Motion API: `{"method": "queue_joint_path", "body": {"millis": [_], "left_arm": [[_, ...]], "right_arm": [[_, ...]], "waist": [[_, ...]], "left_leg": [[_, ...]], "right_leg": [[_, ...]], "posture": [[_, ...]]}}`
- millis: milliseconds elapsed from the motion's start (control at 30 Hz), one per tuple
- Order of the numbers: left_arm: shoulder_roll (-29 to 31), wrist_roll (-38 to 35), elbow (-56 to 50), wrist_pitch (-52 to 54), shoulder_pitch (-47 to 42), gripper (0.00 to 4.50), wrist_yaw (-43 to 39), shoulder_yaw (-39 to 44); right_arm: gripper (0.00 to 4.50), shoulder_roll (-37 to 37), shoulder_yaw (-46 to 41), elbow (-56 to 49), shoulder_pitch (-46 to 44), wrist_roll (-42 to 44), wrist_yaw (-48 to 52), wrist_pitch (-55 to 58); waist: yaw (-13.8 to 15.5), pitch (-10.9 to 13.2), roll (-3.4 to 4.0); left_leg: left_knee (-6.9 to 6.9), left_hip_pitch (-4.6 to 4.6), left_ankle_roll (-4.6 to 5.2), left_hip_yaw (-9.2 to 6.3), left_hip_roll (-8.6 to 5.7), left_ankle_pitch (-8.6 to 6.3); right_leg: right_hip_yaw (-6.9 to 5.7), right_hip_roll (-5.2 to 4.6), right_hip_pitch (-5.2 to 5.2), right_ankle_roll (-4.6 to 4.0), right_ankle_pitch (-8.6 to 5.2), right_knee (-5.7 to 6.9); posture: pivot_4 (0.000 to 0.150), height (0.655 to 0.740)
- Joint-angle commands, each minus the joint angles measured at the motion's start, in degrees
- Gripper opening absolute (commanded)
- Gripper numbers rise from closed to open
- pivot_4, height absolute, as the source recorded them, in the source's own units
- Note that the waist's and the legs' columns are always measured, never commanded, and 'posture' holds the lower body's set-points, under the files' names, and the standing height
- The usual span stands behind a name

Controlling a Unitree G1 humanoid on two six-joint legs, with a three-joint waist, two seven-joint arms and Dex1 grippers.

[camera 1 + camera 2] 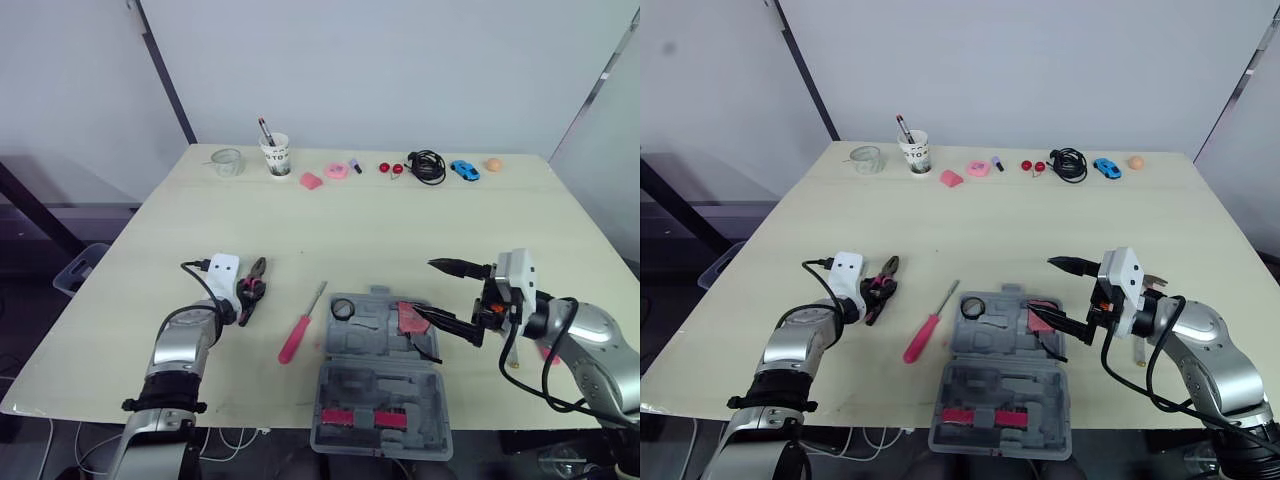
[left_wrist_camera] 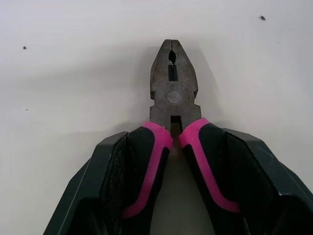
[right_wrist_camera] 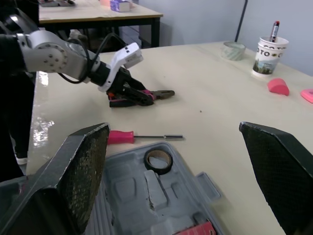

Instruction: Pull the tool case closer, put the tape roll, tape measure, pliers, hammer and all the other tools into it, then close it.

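Between your pliers and the open tool case is bare table, with only the pink-handled screwdriver lying across it.

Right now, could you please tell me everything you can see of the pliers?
The pliers have a grey metal head with a round pivot and toothed jaws shut, plus black handles edged in pink. They lie flat on the cream table, with the left gripper closed on the handles.

Pink-handled pliers on pale table, handles between both black fingers.
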Motion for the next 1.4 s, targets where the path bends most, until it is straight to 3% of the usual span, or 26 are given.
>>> {"method": "queue_joint_path", "body": {"millis": [33,367,500,700,967,1267,1400], "left_arm": [[3.6,0.3,-5.3,-0.4,-0.1,2.47,-6.3,-2.6],[16.3,-0.5,-15.0,-2.1,-6.0,2.47,-32.8,-13.6],[16.7,-0.4,-15.4,-3.5,-9.6,2.47,-38.8,-16.6],[11.9,-1.8,-17.4,-4.2,-18.7,2.47,-52.0,-25.0],[6.8,-0.5,-14.1,-7.9,-23.6,2.47,-57.5,-29.3],[3.1,1.0,-9.5,-9.5,-26.2,2.47,-57.0,-29.7],[2.9,1.9,-8.6,-10.4,-25.9,2.47,-57.2,-29.6]], "right_arm": [[4.5,-0.9,0.5,-2.4,-2.0,-0.6,-1.5,2.1],[4.5,-5.5,6.5,-0.5,-8.7,-5.9,-0.5,9.1],[4.5,-6.3,8.8,0.0,-11.8,-7.1,0.3,11.5],[4.5,-7.4,17.1,2.4,-21.7,-13.9,0.7,18.5],[4.5,-6.1,23.1,3.7,-27.0,-18.2,1.9,20.7],[4.5,-3.5,26.0,3.2,-28.2,-20.2,2.7,22.2],[3.31,-2.4,26.0,3.3,-28.5,-20.8,2.8,22.4]], "waist": [[-0.1,0.0,-0.03],[0.0,0.1,-0.06],[0.2,0.1,-0.06],[0.1,0.1,-0.06],[-0.1,0.1,-0.05],[-0.2,0.1,-0.05],[-0.3,0.1,-0.05]], "left_leg": [[0.0,0.0,0.0,0.0,0.0,0.0],[0.01,-0.09,0.0,0.0,0.01,0.0],[0.02,-0.12,0.0,0.02,0.0,0.0],[0.03,-0.21,0.01,0.0,0.0,0.01],[0.07,-0.25,0.02,-0.04,0.02,0.01],[0.07,-0.25,0.02,-0.07,0.02,0.01],[0.07,-0.26,0.02,-0.07,0.02,0.01]], "right_leg": [[-0.01,0.0,0.0,0.0,0.0,0.0],[-0.08,0.01,-0.03,-0.02,-0.01,-0.03],[-0.08,0.0,-0.02,-0.02,-0.02,-0.07],[-0.08,0.06,-0.11,-0.01,-0.02,-0.07],[-0.07,0.11,-0.13,-0.01,-0.02,-0.08],[-0.07,0.12,-0.14,-0.01,-0.02,-0.06],[-0.07,0.12,-0.14,0.0,-0.02,-0.06]], "posture": [[0.15,0.74],[0.15,0.74],[0.15,0.74],[0.15,0.74],[0.15,0.74],[0.15,0.74],[0.15,0.74]]}}
